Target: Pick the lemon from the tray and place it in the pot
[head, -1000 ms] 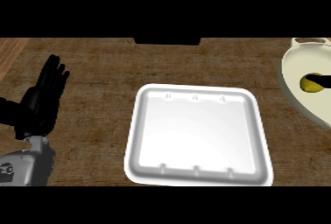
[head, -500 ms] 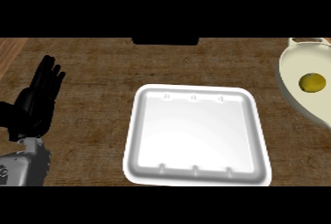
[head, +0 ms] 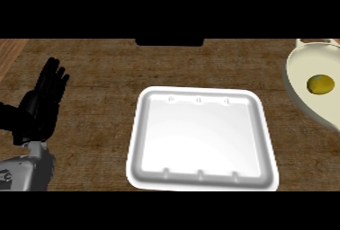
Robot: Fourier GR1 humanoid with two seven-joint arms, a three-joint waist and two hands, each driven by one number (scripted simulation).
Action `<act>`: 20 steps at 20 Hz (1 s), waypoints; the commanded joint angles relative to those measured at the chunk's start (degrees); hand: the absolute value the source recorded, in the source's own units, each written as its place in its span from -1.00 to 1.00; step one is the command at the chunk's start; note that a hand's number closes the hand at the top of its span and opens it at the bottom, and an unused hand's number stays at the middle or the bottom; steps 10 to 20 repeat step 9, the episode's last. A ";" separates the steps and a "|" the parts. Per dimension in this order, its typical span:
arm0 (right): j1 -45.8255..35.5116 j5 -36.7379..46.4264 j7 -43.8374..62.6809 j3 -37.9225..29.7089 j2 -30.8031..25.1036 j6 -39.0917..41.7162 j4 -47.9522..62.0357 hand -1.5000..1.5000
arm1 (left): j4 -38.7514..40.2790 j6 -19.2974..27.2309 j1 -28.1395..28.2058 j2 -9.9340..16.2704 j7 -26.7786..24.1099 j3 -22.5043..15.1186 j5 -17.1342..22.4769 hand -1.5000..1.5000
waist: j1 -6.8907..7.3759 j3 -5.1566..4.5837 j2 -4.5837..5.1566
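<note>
The lemon (head: 320,84) lies inside the cream pot (head: 300,96) at three o'clock, whose right side is cut off. The white tray (head: 203,138) sits mid-counter (head: 100,58). At nine o'clock the left hand (head: 41,105) rests, fingers (head: 53,76) straight and together.

The counter (head: 100,67) looks like dark brown wood — matt, with a fine, rough-looking grain. The tray (head: 203,182) is white and smooth, like moulded plastic, with a soft sheen across its flat floor. The pot (head: 299,67) is cream and smooth inside, faintly glossy. The lemon (head: 320,84) has a dull yellow skin. The left hand (head: 41,105) is matt black — its forearm (head: 26,168) grey and smooth, like painted metal or plastic.
</note>
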 commanded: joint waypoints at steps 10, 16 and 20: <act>6.55 -1.58 -4.18 0.69 -3.91 5.92 2.31 -1.00 | 2.61 0.16 -3.00 -0.17 -0.27 0.94 0.47 0.00 | 0.04 0.05 -0.03; 6.55 -1.58 -4.18 0.69 -3.91 5.92 2.31 -1.00 | 2.61 0.16 -3.00 -0.17 -0.27 0.94 0.47 0.00 | 0.04 0.05 -0.03; 6.55 -1.58 -4.18 0.69 -3.91 5.92 2.31 -1.00 | 2.61 0.16 -3.00 -0.17 -0.27 0.94 0.47 0.00 | 0.04 0.05 -0.03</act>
